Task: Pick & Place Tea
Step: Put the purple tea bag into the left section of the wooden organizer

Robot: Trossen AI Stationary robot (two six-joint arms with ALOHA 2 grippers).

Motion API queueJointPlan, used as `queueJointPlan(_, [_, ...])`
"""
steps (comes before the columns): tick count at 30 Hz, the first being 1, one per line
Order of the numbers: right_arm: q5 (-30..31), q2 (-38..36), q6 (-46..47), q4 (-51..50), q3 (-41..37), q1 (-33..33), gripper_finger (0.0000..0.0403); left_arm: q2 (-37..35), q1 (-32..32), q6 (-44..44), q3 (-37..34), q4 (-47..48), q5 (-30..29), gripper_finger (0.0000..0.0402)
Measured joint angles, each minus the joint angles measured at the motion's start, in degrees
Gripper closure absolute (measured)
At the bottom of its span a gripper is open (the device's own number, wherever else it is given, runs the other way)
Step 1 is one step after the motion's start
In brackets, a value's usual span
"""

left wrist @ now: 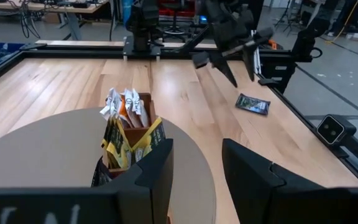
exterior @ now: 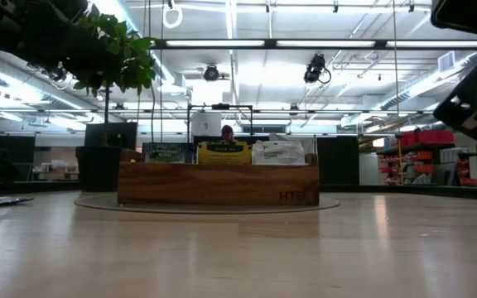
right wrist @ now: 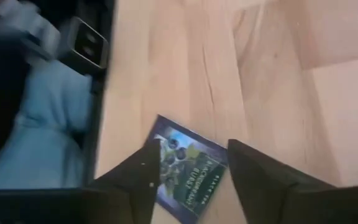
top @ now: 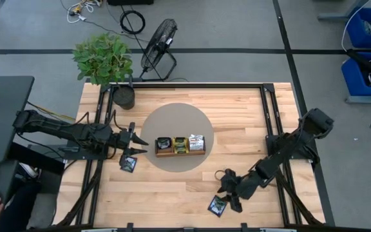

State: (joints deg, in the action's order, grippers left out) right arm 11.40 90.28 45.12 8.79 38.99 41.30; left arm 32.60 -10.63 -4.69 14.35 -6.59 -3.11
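A long brown wooden tray point(top: 180, 149) sits on a round grey mat and holds black-green, yellow and white-orange tea sachets point(left wrist: 126, 127) standing upright in its compartments. One black sachet point(top: 128, 164) lies flat on the table just near of my open left gripper point(top: 142, 145), which points at the tray's left end. A second black sachet point(right wrist: 188, 174) lies flat near the table's near edge. My right gripper point(right wrist: 191, 155) hovers open above it, one finger on either side. Seen from the left wrist, this gripper point(left wrist: 238, 59) is raised clear of that sachet point(left wrist: 252, 104).
A potted plant point(top: 105, 61) stands at the table's far left corner. A black frame rail point(top: 185, 84) runs around the table top. A fan point(top: 158, 45) is on the floor beyond the far edge. Bare wood lies right of the mat point(top: 176, 109).
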Motion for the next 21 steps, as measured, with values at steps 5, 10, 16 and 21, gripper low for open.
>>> queueJointPlan(5, [-0.4, 5.5, -0.6, -10.5, 7.2, -0.1, 0.0151, 0.0, 0.0, 0.0, 0.0, 0.0, 0.0, 0.0259])
queueJointPlan(10, [-0.7, 9.2, -1.5, -14.2, 10.0, 0.2, 0.0091, 0.0, 0.0, 0.0, 0.0, 0.2, 0.0, 0.0259])
queueJointPlan(16, [-0.4, 11.8, -0.9, -13.9, 10.4, 0.5, 0.0075, 0.0, 0.0, 0.0, 0.0, 0.2, 0.0, 0.0259])
queueJointPlan(21, [1.2, 13.4, -2.2, -13.6, 10.5, 0.5, 0.0091, 0.0, 0.0, 0.0, 0.0, 0.6, 0.0, 0.0259])
